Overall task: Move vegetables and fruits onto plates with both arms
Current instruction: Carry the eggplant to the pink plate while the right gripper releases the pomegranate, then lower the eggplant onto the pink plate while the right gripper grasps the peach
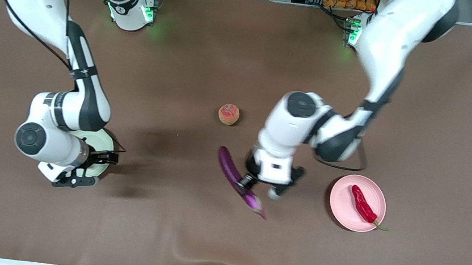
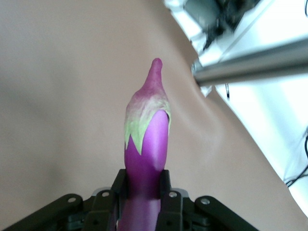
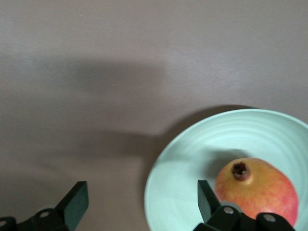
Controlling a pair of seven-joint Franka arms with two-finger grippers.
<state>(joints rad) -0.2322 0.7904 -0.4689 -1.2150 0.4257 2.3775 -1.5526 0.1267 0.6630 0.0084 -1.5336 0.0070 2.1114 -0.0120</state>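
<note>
Glossy purple eggplant (image 1: 237,180), pale green at its cap! Wrinkled red chili (image 1: 362,204) with a green stem on the pink plate (image 1: 344,206). Red-yellow pomegranate (image 3: 260,190), dark crown, on the pale green plate (image 3: 192,168). Pink-orange peach (image 1: 229,114) on the brown tabletop (image 1: 443,131).

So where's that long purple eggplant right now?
The eggplant is clamped in the left gripper, between the peach and the pink plate.
</note>
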